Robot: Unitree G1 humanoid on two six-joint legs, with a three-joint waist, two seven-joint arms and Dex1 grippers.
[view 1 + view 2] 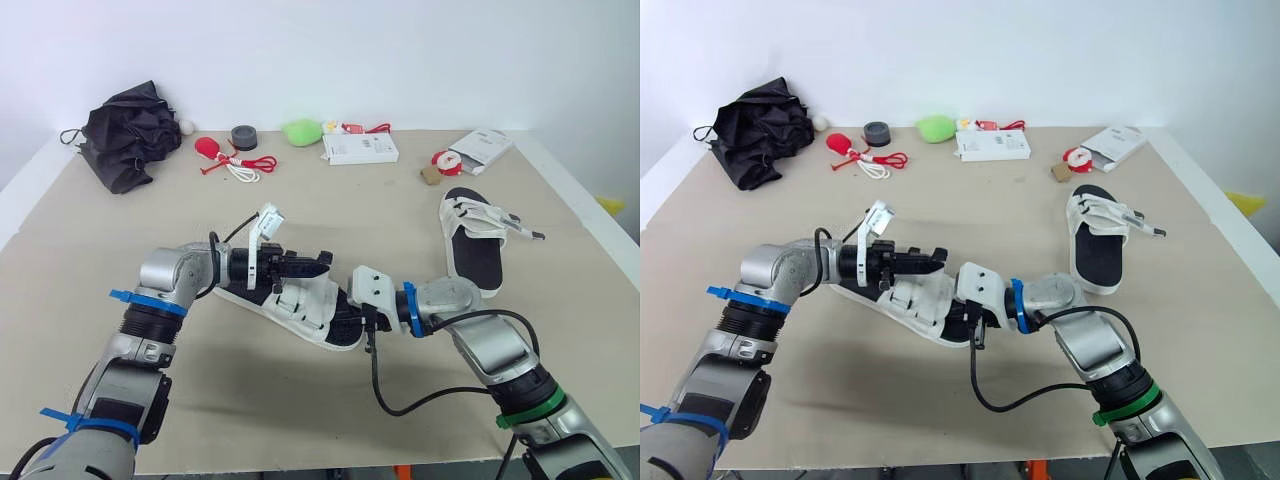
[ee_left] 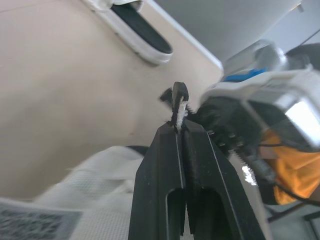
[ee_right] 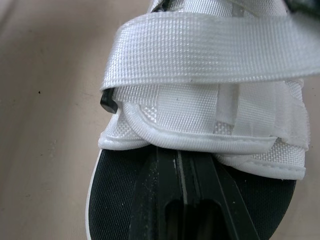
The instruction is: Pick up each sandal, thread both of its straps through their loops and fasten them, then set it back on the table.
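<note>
The near sandal (image 1: 300, 310) sits at the middle of the counter (image 1: 120, 230), its long axis running from far left to near right. The left tool (image 1: 322, 262) is closed, pinching its strap (image 2: 178, 116) end. The right tool (image 3: 184, 155), fingers together, is tucked under the upper at the sandal's near-right end. The second sandal (image 1: 475, 250) lies to the far right, lengthwise near to far.
</note>
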